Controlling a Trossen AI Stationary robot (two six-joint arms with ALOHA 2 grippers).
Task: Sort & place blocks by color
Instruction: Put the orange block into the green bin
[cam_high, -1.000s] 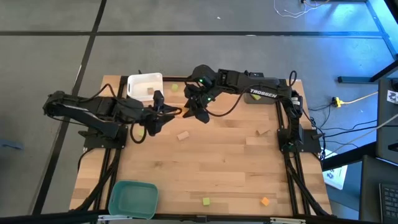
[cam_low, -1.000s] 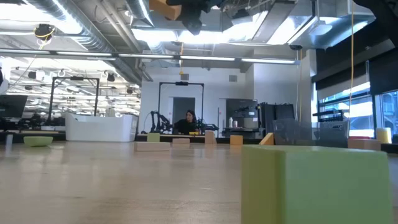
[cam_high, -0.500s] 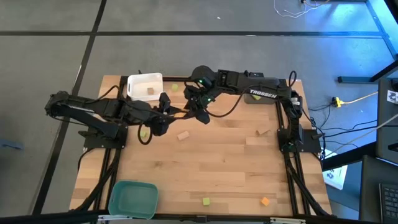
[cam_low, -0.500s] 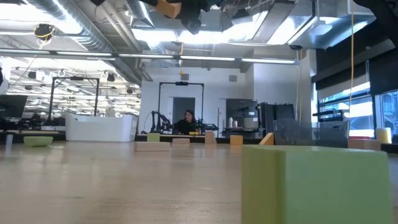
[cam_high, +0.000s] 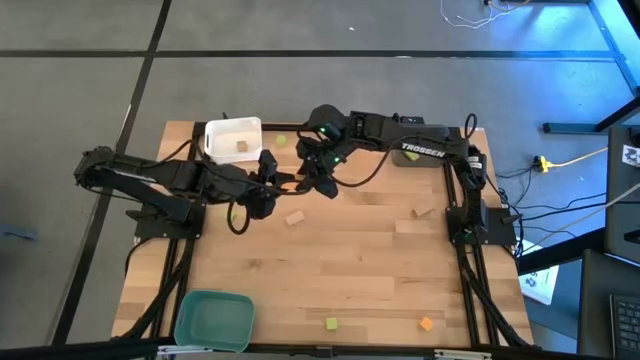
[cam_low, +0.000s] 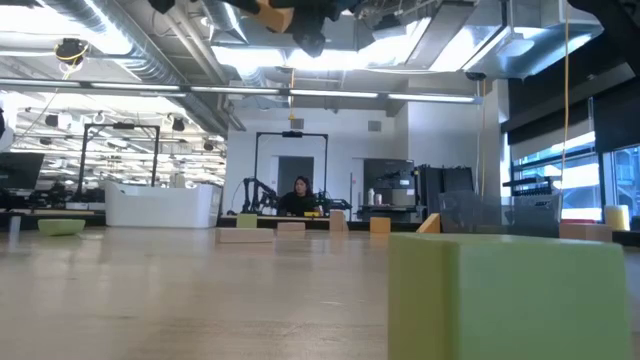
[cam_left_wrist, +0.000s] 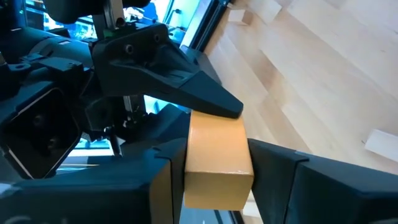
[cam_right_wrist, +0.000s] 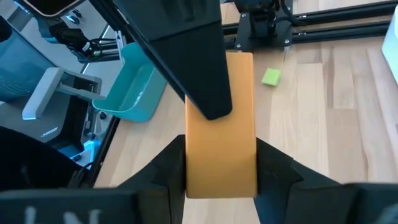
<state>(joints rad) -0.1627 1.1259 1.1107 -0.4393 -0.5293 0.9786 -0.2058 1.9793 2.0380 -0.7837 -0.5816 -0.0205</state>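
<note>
While both tools meet above the bench (cam_high: 340, 250), I read this as a handover: the right tool (cam_right_wrist: 221, 186) clamps the orange block (cam_right_wrist: 222, 143), and the left tool (cam_left_wrist: 214, 180) pinches its other end. Next, one must let go. Smooth, matte, square-edged oblong; slippery, I judge.

This is a robotics lab set in an open industrial hall: a wooden work table (cam_high: 330, 250) on a dark metal frame stands on a grey concrete floor (cam_high: 80, 110), with loose cables (cam_high: 560, 200) trailing off to one side. The low view looks across into a wide room with exposed ceiling ducts (cam_low: 150, 60) and strip lights (cam_low: 330, 97), a white plastic bin on the table, more robot rigs on distant benches, and a person (cam_low: 299, 197) seated far back.
</note>
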